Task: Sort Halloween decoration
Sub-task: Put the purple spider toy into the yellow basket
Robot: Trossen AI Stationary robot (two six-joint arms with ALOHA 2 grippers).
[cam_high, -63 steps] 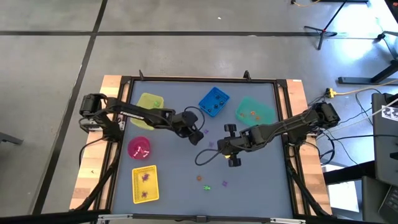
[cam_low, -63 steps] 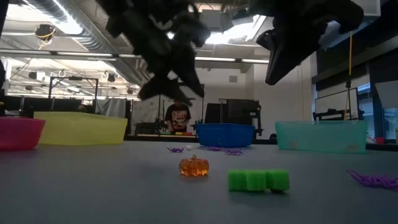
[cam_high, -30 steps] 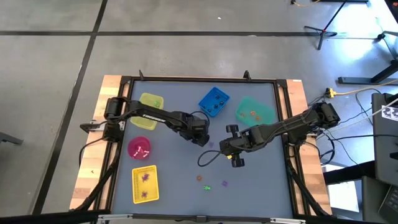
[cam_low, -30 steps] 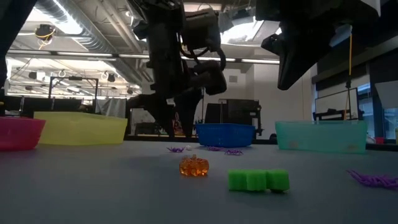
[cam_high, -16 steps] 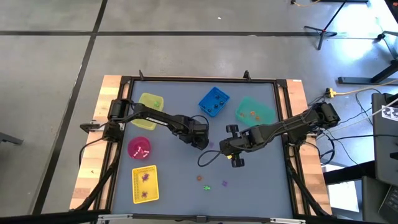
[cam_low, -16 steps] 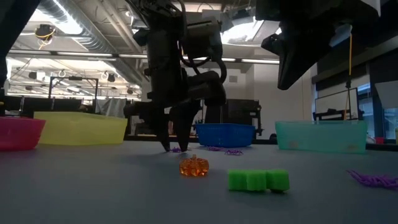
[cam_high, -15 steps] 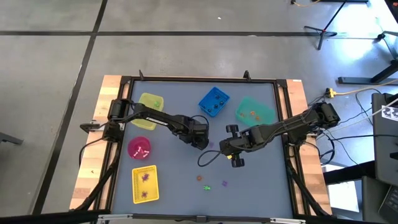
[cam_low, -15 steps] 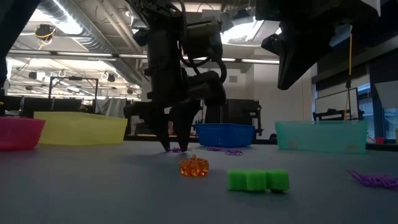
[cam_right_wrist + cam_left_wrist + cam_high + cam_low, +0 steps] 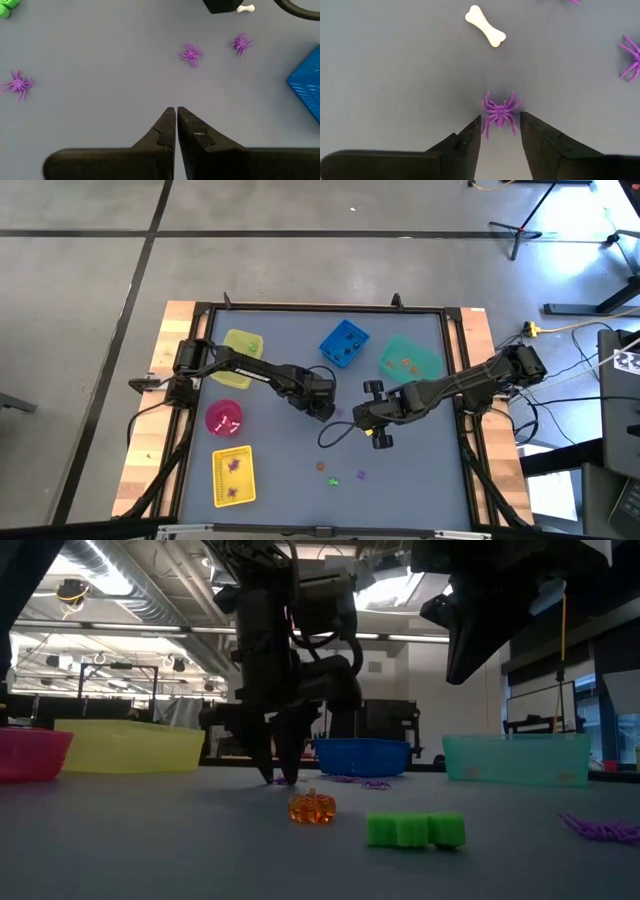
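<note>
A purple spider (image 9: 500, 112) lies flat on the grey table, and my left gripper (image 9: 500, 120) stands over it near the table's middle (image 9: 326, 408), pointing down. Its two fingers flank the spider with a gap still between them. A white bone (image 9: 485, 25) and another purple spider (image 9: 632, 57) lie just beyond. My right gripper (image 9: 176, 112) hangs shut and empty above the table right of centre (image 9: 357, 418), over more purple spiders (image 9: 190, 54). An orange pumpkin (image 9: 312, 807) and a green trinket (image 9: 415, 830) lie nearer the front edge. My left gripper comes from above with its fingertips (image 9: 476, 125) down at the table on either side of the spider's body. The outer legs (image 9: 485, 127) reach right up to the tips. Whether the fingers touch them, I cannot tell. The spider lies flat on the table.
Along the far side stand a yellow bin (image 9: 240, 358), a blue bin (image 9: 343, 343) and a teal bin (image 9: 408, 357). A pink bowl (image 9: 223, 418) and a yellow tray (image 9: 233, 477) with purple pieces sit at the left. A black cable (image 9: 335, 435) loops under the right arm.
My left gripper has sunk a little until its fingertips reach the table at the purple spider. Its fingers have then drawn closer together around the spider. The spider has not moved.
</note>
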